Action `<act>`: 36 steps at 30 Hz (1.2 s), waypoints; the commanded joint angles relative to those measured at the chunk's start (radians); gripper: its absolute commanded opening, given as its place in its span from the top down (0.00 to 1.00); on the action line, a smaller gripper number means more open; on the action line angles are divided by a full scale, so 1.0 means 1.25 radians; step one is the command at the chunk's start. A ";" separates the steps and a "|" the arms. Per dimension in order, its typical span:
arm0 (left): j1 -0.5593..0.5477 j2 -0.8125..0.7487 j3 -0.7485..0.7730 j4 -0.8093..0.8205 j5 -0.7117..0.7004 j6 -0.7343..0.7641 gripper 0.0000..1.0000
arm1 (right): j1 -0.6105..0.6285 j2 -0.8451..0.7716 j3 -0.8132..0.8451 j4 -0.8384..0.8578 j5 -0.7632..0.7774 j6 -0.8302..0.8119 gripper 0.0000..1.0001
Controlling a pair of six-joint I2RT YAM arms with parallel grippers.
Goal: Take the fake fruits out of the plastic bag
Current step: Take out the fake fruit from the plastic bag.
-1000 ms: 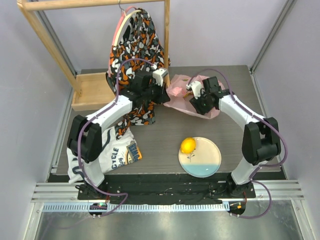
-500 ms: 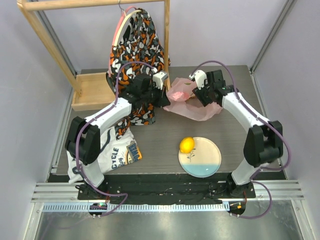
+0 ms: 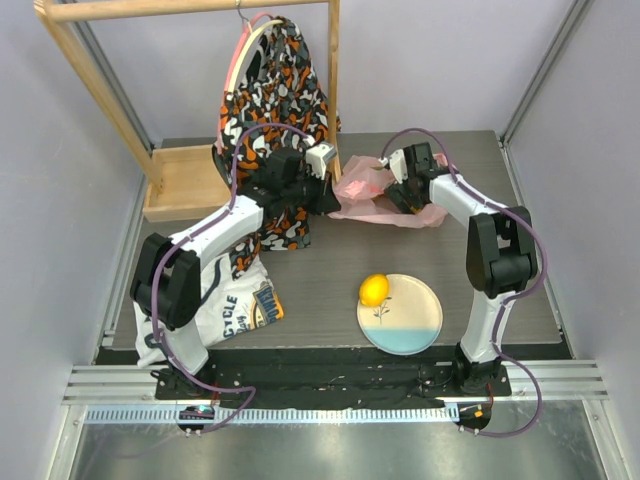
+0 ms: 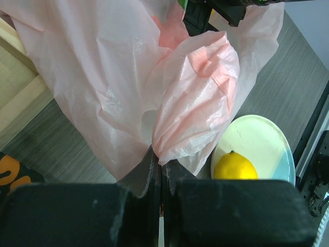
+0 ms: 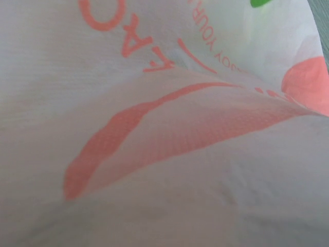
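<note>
**Left gripper** (image 4: 160, 165): jaws pressed together on a fold of the bag (image 4: 190, 98). The pinch is seen plainly in the left wrist view, where the film bunches upward out of the jaws.

**Right gripper** (image 3: 398, 192): set against the bag's right end. Its wrist view is filled by pink printed film and no fingers are shown, but its jaws are open.

**Bag:** located on the far half of the table (image 3: 330, 270), between the 2 grippers. It lies crumpled and partly flattened.
- Long axis: left to right across the table in the top view, from one gripper toward the other.
- Pinched fold: drawn toward the left gripper.
- Mouth: which way it faces cannot be made out.

**Contents seen:** the green glimpsed at the upper edge of the right wrist view is print on the bag, not contents.

**Out of the bag:** 1 lemon (image 3: 375, 290), resting on the left part of the plate (image 3: 425, 322), well apart from the bag on the near side of the table.

**Progress, as judged:** early.
- 1 fruit is counted as removed.
- No other fruit is seen loose on the table.
- The remaining fruits are therefore taken to be inside the bag and left to be brought out.
</note>
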 commanded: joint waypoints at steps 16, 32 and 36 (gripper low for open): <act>-0.002 -0.011 0.013 0.032 0.005 0.012 0.96 | -0.004 0.004 0.047 -0.119 0.041 -0.027 0.41; -0.002 0.016 0.067 0.021 -0.020 0.019 0.95 | -0.007 -0.355 -0.029 0.009 -0.511 0.096 0.49; -0.002 0.019 0.073 0.021 -0.025 0.023 0.95 | -0.006 -0.423 -0.017 0.016 -0.597 0.175 0.43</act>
